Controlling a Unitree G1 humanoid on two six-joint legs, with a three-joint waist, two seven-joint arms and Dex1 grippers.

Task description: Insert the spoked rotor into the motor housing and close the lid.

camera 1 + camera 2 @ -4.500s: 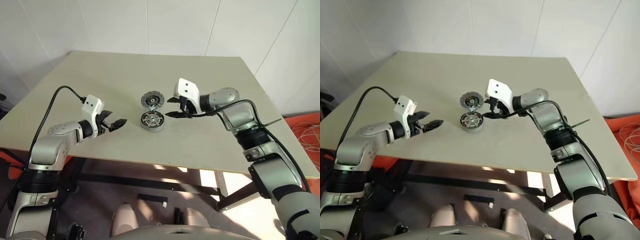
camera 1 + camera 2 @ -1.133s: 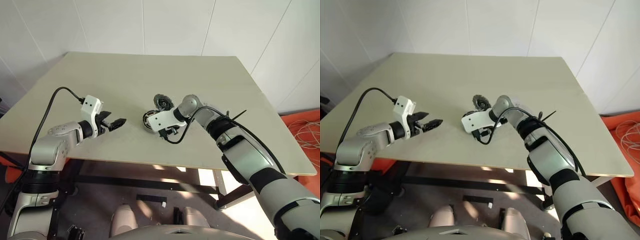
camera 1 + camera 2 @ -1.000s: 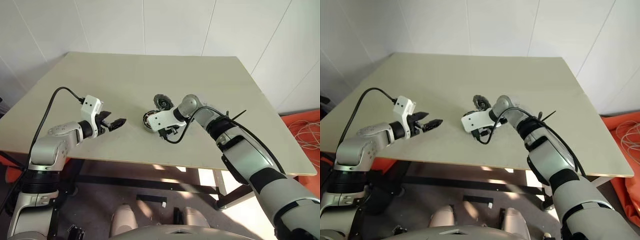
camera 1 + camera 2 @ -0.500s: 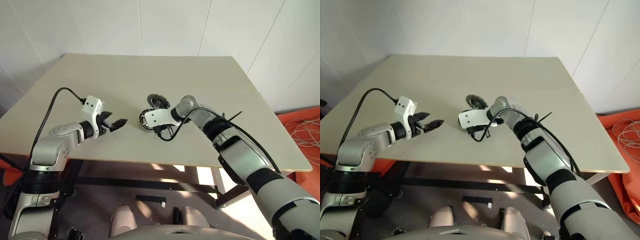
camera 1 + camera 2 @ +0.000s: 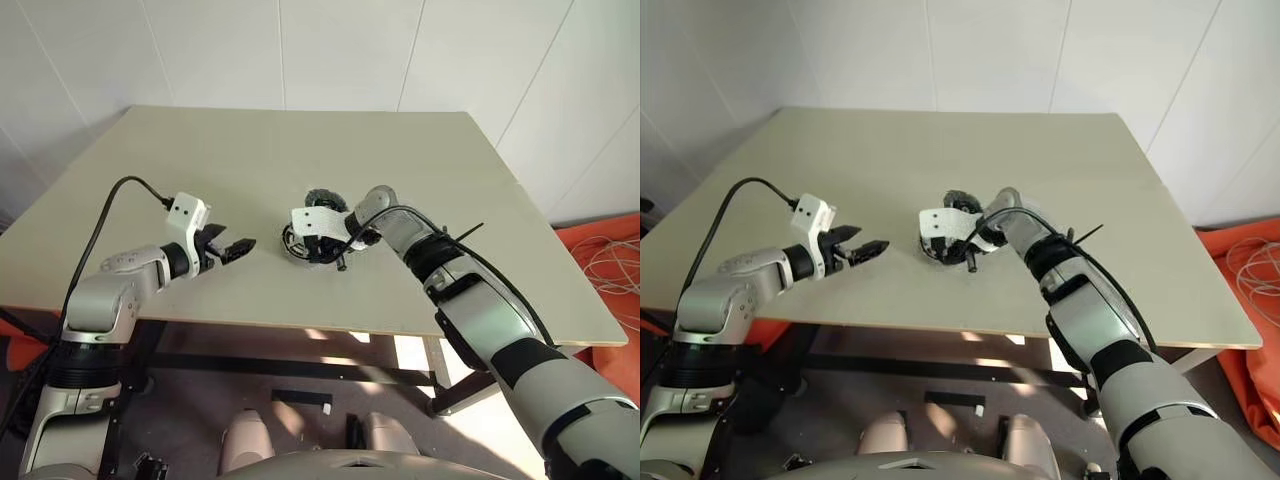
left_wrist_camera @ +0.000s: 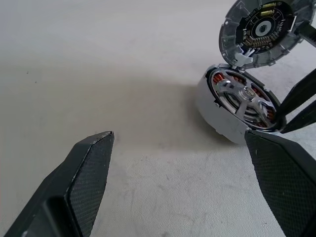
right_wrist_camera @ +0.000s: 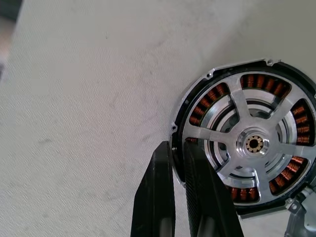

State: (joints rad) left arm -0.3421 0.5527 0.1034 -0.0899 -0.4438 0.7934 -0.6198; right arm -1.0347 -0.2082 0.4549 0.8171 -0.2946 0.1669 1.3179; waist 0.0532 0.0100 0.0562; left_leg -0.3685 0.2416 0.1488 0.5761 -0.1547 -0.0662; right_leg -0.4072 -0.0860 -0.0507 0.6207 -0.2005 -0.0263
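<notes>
The right gripper (image 7: pixel 178 165) has its 2 fingers pinched on the rim of the motor housing (image 7: pixel 197 106), where the spoked rotor (image 7: pixel 254 144) already sits inside the copper windings. Just beyond it the lid (image 6: pixel 260 32) stands tilted up at the housing's far edge, not closed. A tug from this pinch could drag or tip the housing and topple the lid. Well apart, the left gripper (image 6: pixel 182 173) hangs spread wide, empty, aimed at the housing.
</notes>
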